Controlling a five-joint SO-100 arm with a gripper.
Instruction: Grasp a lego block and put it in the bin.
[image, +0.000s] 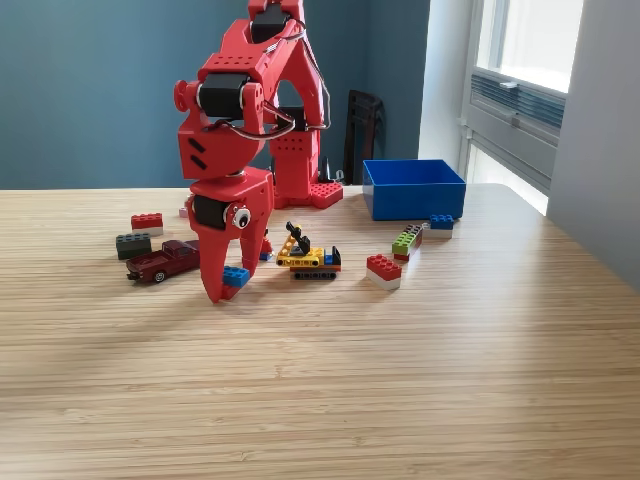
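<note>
My red gripper (229, 284) is low over the table at the exterior view's left of centre, fingers pointing down. A blue lego block (237, 276) shows between the fingers, with the left fingertip (212, 296) at the tabletop beside it. The jaws stand apart around the block, and I cannot tell whether they touch it. The bright blue bin (414, 188) sits at the back right, well away from the gripper. The gripper hides part of the small red piece under the blue block and most of the minifigure behind it.
A dark red toy car (160, 262), a dark grey brick (133, 244) and a red brick (147, 221) lie left of the gripper. A yellow vehicle (305, 258), a red-and-white brick (383, 269), a green stack (405, 241) and a blue-topped brick (441, 224) lie to its right.
</note>
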